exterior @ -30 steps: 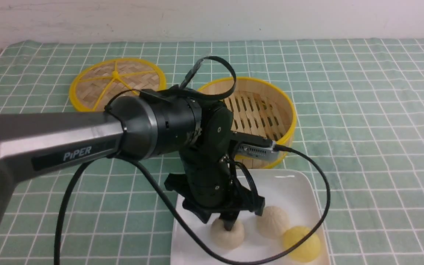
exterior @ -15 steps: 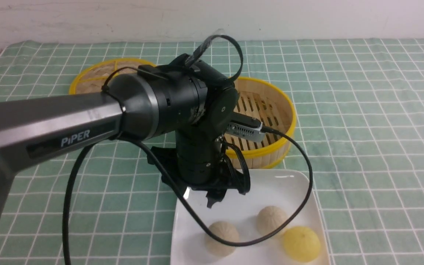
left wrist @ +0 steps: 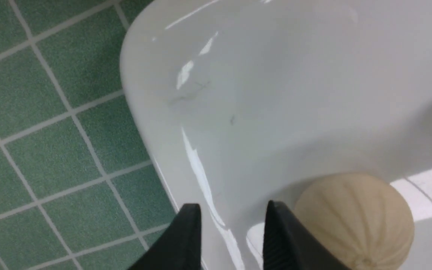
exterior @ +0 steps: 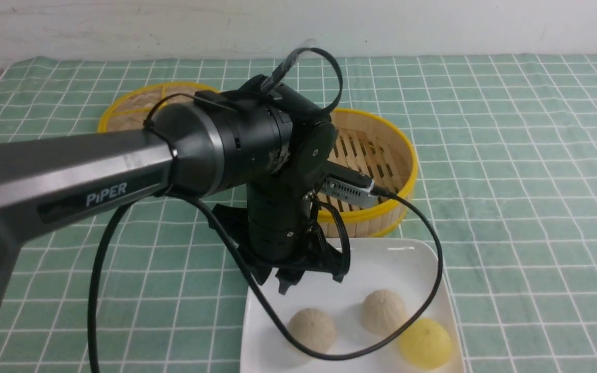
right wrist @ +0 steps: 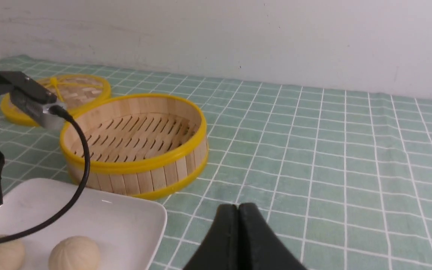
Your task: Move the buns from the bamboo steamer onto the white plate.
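Note:
Two pale pleated buns lie on the white plate, both free of any grip. The bamboo steamer behind the plate holds nothing on its slat floor. My left gripper hangs above the plate's back left corner, open with a narrow gap and nothing in it. In the left wrist view the nearer bun sits just beside one finger, outside the gap of the gripper. My right gripper is shut and empty over the cloth, right of the steamer and the plate.
A bright yellow bun lies at the plate's front right. The flat woven lid rests at the back left, partly behind my left arm. The left arm's cable loops over the plate. Green checked cloth covers the table.
My left gripper let go of the front bun, rose and drew back to the left, and its jaws have since narrowed. The right gripper's tip left the front view's right edge.

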Controlling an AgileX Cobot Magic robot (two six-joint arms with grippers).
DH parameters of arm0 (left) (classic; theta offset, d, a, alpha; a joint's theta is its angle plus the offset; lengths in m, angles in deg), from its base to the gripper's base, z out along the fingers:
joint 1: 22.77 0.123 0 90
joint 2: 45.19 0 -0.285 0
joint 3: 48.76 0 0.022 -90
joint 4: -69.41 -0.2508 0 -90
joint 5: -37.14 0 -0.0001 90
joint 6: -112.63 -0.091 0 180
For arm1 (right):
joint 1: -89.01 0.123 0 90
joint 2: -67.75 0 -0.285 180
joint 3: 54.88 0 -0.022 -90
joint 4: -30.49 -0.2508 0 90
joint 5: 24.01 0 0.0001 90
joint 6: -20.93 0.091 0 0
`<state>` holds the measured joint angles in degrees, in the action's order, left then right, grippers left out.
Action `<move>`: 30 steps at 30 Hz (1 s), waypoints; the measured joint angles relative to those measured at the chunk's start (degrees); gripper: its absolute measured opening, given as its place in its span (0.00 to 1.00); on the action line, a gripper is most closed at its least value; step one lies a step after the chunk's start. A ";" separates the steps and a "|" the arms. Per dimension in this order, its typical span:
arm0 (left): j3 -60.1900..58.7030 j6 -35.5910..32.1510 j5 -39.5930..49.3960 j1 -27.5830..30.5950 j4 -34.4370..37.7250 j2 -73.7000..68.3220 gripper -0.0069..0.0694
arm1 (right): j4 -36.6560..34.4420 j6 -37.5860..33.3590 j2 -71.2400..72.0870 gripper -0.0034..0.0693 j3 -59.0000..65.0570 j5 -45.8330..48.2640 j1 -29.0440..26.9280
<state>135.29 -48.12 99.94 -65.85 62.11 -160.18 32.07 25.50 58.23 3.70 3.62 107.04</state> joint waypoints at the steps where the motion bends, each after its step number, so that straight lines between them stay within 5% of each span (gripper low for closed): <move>1: 0.00 -1.80 0.36 0.00 0.23 0.00 0.29 | 0.00 0.00 0.00 0.03 0.39 -1.35 0.00; 7: 0.05 -3.27 0.19 0.00 0.45 0.00 0.10 | 0.00 0.00 0.00 0.03 0.46 -2.50 0.00; 25: 0.05 -3.27 -2.19 0.00 0.39 0.00 0.09 | 0.00 0.00 1.68 0.04 4.84 -3.85 -0.08; 30: 0.05 -3.27 0.00 0.00 0.06 0.99 0.09 | 0.15 0.00 2.35 0.05 11.75 -4.15 -4.11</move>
<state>135.34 -51.39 99.95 -65.85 62.17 -159.19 32.22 25.50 60.58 15.45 -0.53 102.93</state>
